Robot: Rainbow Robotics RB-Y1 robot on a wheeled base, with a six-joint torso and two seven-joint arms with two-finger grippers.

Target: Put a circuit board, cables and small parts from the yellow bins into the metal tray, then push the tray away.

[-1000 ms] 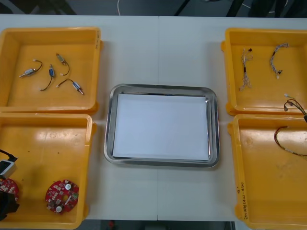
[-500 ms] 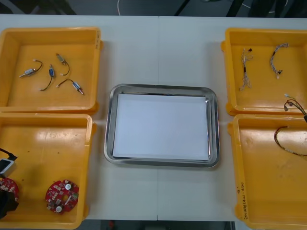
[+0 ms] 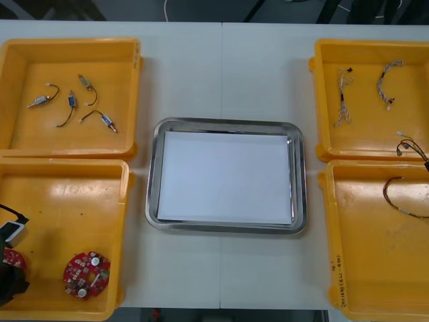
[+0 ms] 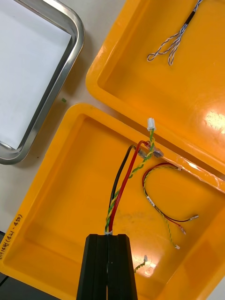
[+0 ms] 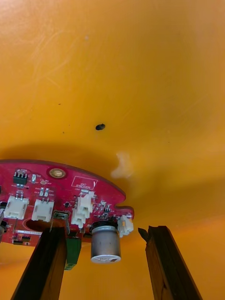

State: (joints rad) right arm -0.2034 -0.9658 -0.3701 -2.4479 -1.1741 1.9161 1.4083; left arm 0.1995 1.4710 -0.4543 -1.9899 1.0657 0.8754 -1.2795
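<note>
My left claw [image 5: 101, 232] stands apart in the near left bin [image 3: 74, 201], astride the board [image 5: 61, 197] edge; closing may pinch only components and tip it. My right claw [image 4: 108, 236] is clamped on a cable [image 4: 123, 183] in the near right bin [image 4: 70, 187]; its plug may snag the rim.

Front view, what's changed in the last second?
The left gripper, open over a circuit board at the near-left yellow bin's left edge, shifted slightly and hides more of that board. Nothing was grabbed or released. The metal tray, the other board, small metal parts and the cable in the right gripper stayed put.
</note>
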